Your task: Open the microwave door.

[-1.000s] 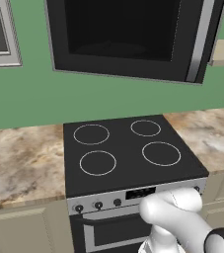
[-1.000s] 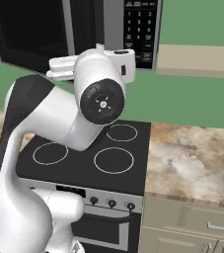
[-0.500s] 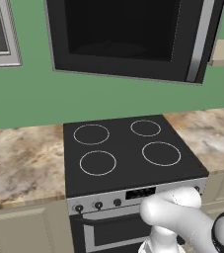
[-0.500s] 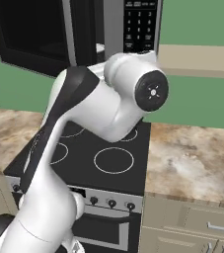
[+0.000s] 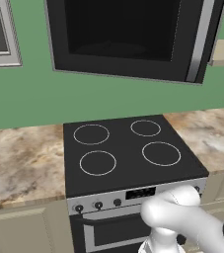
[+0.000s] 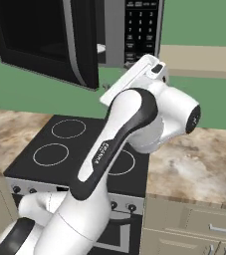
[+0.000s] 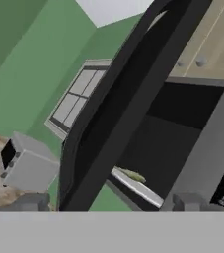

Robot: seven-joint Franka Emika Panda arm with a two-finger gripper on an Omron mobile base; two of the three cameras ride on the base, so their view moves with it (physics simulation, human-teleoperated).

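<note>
Arm (image 6: 114,149) bent up over the stove (image 5: 128,153), its hand raised beside the microwave (image 6: 129,30) mounted above. The door (image 6: 40,40) stands swung well open toward the camera; in the hand view its edge (image 7: 128,104) crosses the open cavity. Gripper (image 7: 108,201): fingertips well apart, clasping nothing; tips partly cut off.

Arm (image 6: 134,129) is your typical glossy white rounded casing with black joint sections, a round black end cap, and tiny white lettering printed down the dark link.
</note>
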